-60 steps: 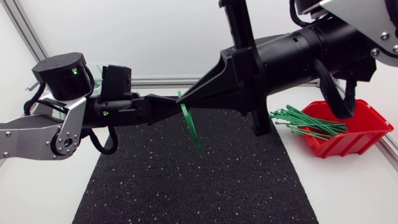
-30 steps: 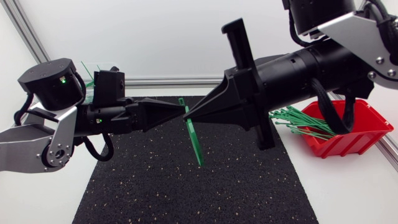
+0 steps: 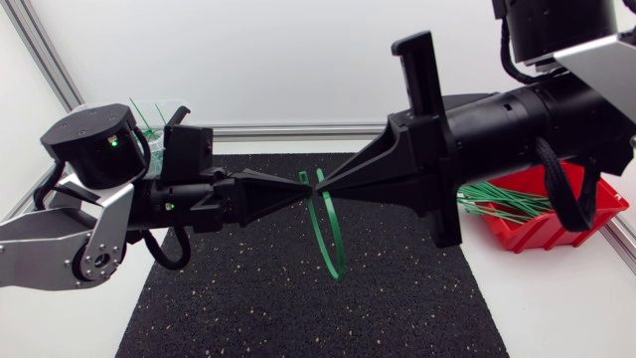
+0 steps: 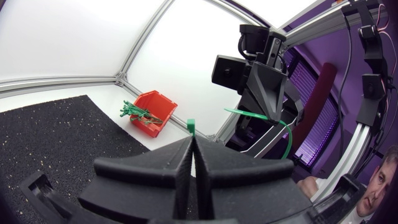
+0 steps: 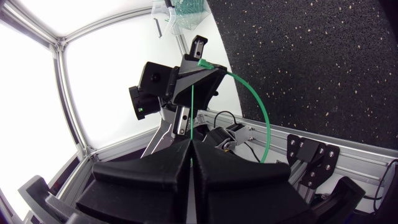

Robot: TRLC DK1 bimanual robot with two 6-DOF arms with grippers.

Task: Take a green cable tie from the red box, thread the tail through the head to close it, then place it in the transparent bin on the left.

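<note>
The left gripper [image 3: 296, 186] is clamping the head of the green cable tie [image 3: 334, 249]. The right gripper [image 3: 325, 185] is pinching its tail, so the loop is hanging above the mat [image 3: 248, 298], aligned for threading.

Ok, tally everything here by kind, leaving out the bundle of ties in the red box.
Pincers: 2, left pincer and right pincer
Held green cable tie: 1
Red box: 1
Transparent bin: 1
Black mat: 1
Total: 6
</note>
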